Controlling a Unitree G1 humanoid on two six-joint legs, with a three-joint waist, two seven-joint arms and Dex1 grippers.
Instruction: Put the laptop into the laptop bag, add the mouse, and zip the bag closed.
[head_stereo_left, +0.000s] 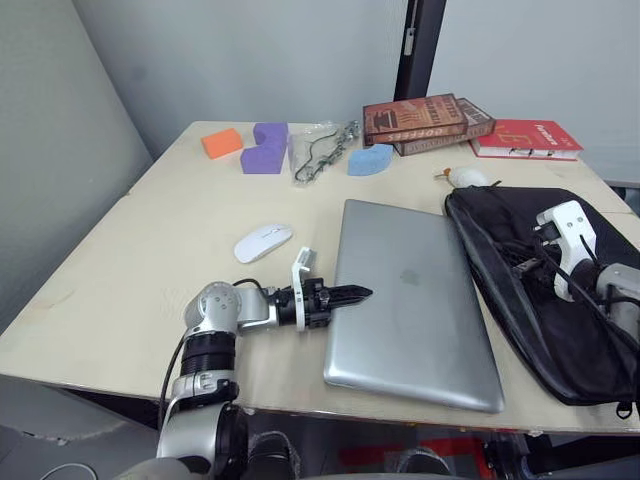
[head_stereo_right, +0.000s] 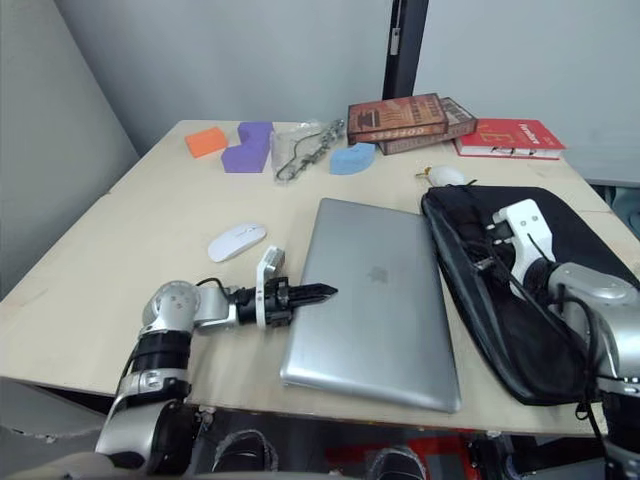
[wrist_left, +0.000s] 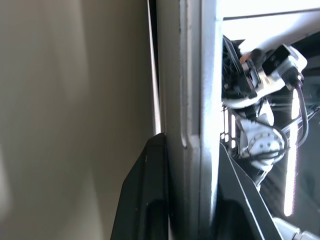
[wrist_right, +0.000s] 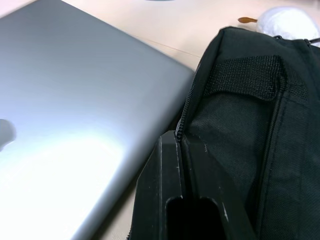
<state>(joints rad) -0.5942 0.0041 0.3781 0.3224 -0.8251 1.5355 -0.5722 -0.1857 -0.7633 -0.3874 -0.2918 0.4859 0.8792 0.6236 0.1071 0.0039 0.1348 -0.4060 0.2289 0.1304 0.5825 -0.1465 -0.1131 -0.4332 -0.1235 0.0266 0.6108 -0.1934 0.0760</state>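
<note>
- Spreading across both head views, the pale wooden bench (head_stereo_left: 130, 250) carries everything; its far edge meets a grey wall
- Closed and held a little off the bench by its left edge, near the bench's front edge, the laptop (head_stereo_left: 410, 300) sits between the two arms, its lid logo facing up
- Resting just to the right of the laptop, the laptop bag (head_stereo_left: 520, 290) lies flat and black, its near long edge beside the laptop's right edge; whether they touch cannot be told
- Reaching in from the left, the left gripper (head_stereo_left: 350, 295) is clamped on the laptop's left edge; the left wrist view shows one black finger on each face of the thin metal edge
- Sitting over the bag's upper face, the right gripper (wrist_right: 181, 150) has its two fingers pressed together with the tips at the bag's zipper edge; whether they pinch any fabric cannot be told
- Standing at the far side, a stack of brown books (head_stereo_left: 425, 120) and a red book (head_stereo_left: 525, 138) lie near the wall; purple (head_stereo_left: 266, 147), orange (head_stereo_left: 221, 142) and blue (head_stereo_left: 370, 159) foam blocks lie to their left
- Lying left of the laptop and apart from it, the mouse (head_stereo_left: 263, 242) is on bare bench; a white plush toy (head_stereo_left: 465, 177) pokes out just behind the bag's far corner
</note>
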